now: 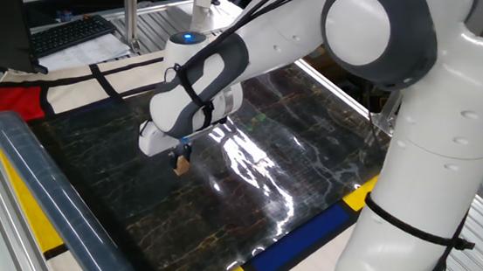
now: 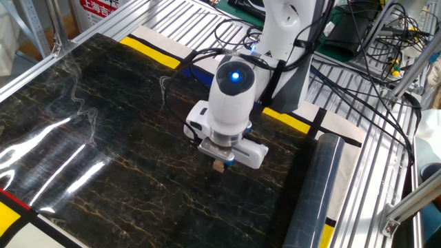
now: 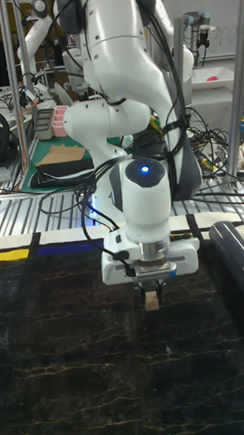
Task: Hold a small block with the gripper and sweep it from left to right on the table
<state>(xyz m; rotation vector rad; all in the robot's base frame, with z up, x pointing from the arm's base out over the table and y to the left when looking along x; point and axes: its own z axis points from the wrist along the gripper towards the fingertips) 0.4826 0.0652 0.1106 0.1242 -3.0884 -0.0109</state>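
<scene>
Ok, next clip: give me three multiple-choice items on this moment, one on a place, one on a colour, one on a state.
1. Where is the small wooden block?
A. On the clear roll
B. Between the fingers, below the wrist
C. Loose at the table's far corner

2. What colour is the light on the wrist?
A. Blue
B. Red
C. Green

3. What state is the gripper in?
A. Open, away from the block
B. Shut on nothing
C. Shut on the block

Key: 1 B, the block sits at the fingertips over the black marbled table; 2 A, the lamp glows blue; 3 C, the fingers clamp the cube.
</scene>
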